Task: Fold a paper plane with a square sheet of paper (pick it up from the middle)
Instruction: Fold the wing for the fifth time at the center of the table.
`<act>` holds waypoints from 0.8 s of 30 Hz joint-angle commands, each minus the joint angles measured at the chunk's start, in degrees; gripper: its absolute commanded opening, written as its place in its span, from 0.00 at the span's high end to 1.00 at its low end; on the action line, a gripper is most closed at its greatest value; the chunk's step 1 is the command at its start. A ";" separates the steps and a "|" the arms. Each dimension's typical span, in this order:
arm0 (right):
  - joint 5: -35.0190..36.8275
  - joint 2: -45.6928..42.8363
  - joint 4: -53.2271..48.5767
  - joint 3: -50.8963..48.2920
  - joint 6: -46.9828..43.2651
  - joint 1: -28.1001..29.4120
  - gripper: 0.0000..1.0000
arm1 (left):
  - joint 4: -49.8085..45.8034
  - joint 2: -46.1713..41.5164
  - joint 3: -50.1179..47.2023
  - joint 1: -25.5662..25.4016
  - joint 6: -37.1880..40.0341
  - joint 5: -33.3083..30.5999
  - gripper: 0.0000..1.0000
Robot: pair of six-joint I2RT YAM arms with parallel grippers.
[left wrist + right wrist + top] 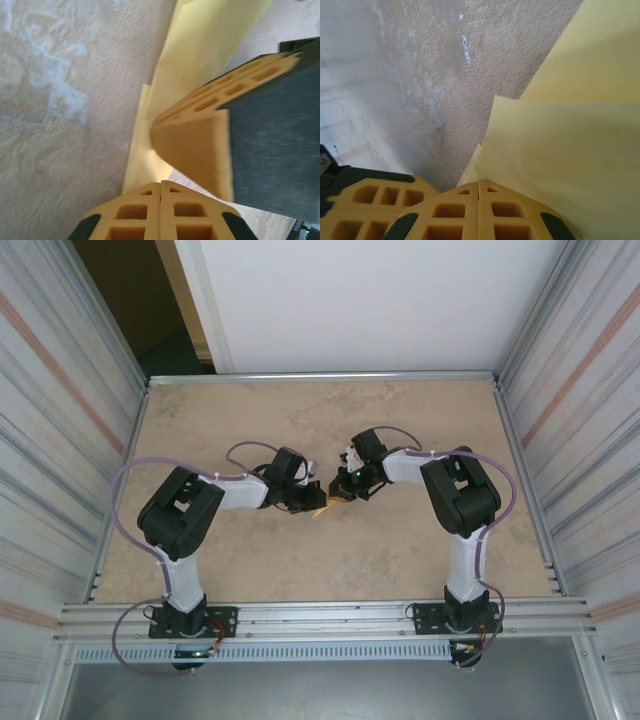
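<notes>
The yellow sheet of paper is folded into layers and held just above the table's middle, between the two grippers. My left gripper is shut on one edge of it; in the left wrist view the left gripper pinches the paper, which runs up and away. My right gripper is shut on the opposite side; in the right wrist view the right gripper clamps the paper, which spreads to the right. The right gripper's fingers stand close in front of the left camera. The paper's full outline is hidden.
The beige marbled table lies under both grippers, framed by metal rails and ribbed side walls. The left gripper's fingers show at the lower left of the right wrist view, close beside the right jaws.
</notes>
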 commanded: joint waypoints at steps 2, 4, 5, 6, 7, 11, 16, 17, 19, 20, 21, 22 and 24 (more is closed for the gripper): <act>5.60 1.51 -3.69 0.01 1.65 -0.48 0.98 | -3.52 0.90 -0.34 -0.06 -0.31 -1.88 1.00; 5.59 0.83 -4.08 0.91 1.36 -0.49 0.97 | -5.05 1.13 -0.53 -0.07 -0.13 -2.71 1.00; 5.74 0.48 -4.27 1.33 1.08 -0.54 0.97 | -5.27 1.13 -0.76 -0.13 -0.15 -2.91 1.00; 6.24 0.05 -4.42 1.67 0.59 -0.62 0.97 | -5.57 1.12 -0.95 -0.11 -0.25 -3.13 1.00; 7.32 -0.29 -4.72 2.00 -0.09 -0.65 0.97 | -5.76 1.09 -1.08 -0.11 -0.41 -3.20 1.00; 10.48 0.42 -6.07 2.74 -2.36 -1.52 0.96 | -6.66 0.87 -1.19 -0.06 -0.72 -3.59 1.00; 11.84 0.72 -6.13 1.84 -3.57 -4.23 0.96 | -8.64 1.20 -0.64 -0.07 -0.85 -4.14 1.00; 11.92 0.38 -6.32 1.92 -3.70 -4.60 0.96 | -8.67 1.19 -0.65 -0.11 -0.92 -4.04 1.00; 11.89 -0.84 -7.30 2.69 -4.53 -4.78 0.95 | -8.54 1.26 -0.60 -0.07 -0.95 -3.89 1.00; 11.91 -1.63 -8.00 3.14 -5.08 -4.70 0.94 | -8.65 1.35 -0.56 -0.09 -0.98 -3.75 1.00; 12.05 -2.70 -8.42 3.38 -5.57 -4.70 0.92 | -8.65 1.23 -0.48 -0.08 -0.94 -3.62 1.00; 12.31 -3.87 -8.53 3.50 -5.93 -4.67 0.91 | -8.65 1.22 -0.43 -0.06 -0.86 -3.57 1.00; 14.08 -6.76 -9.08 3.55 -6.50 -4.68 0.85 | -8.67 1.39 -0.13 -0.06 -0.79 -3.21 1.00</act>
